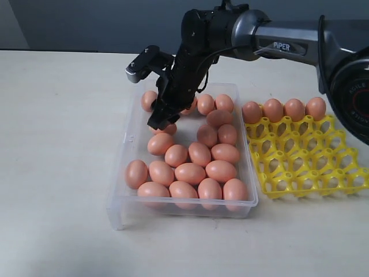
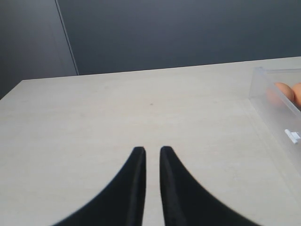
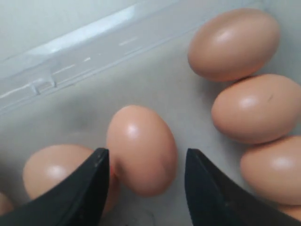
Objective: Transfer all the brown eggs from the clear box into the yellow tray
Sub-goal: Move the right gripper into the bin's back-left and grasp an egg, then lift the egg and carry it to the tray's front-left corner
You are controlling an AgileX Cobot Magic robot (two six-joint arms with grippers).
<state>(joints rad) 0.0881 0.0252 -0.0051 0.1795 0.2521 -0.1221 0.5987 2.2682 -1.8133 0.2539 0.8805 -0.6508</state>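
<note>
**Right pincer spread around an egg in the box, ready to close**

Exterior view: the step in hand looks like the pick-up of the next egg. The right gripper (image 1: 161, 119) reaches down into the far left part of the shallow transparent plastic box (image 1: 123, 167), where most of the smooth orange-brown eggs (image 1: 190, 173) lie crowded together. The bright yellow plastic egg tray (image 1: 300, 164) sits just beside the box on its right. Four eggs (image 1: 283, 109) fill its far row and the other cups are bare, so the job is barely begun. From here I cannot tell how wide the fingers stand.

Left wrist view: the left gripper (image 2: 152, 151) hangs over the pale tabletop (image 2: 117, 103) with its fingers pressed almost together and nothing between them. A corner of the box and two eggs show at the edge, well apart from it.

Right wrist view: the right pincer is spread, and one egg (image 3: 138, 136) lies on the box floor between its black fingers (image 3: 89, 183). One finger is at the egg's side, possibly touching it. The other is just clear of it. A neighbouring egg (image 3: 49, 172) touches the chosen one behind the nearer finger, and three more (image 3: 251, 108) lie near on the other side.

The next move, as I judge it, calls for a gentle, centred squeeze that leaves the neighbour alone. Then comes a straight lift and a carry to a free cup.
</note>
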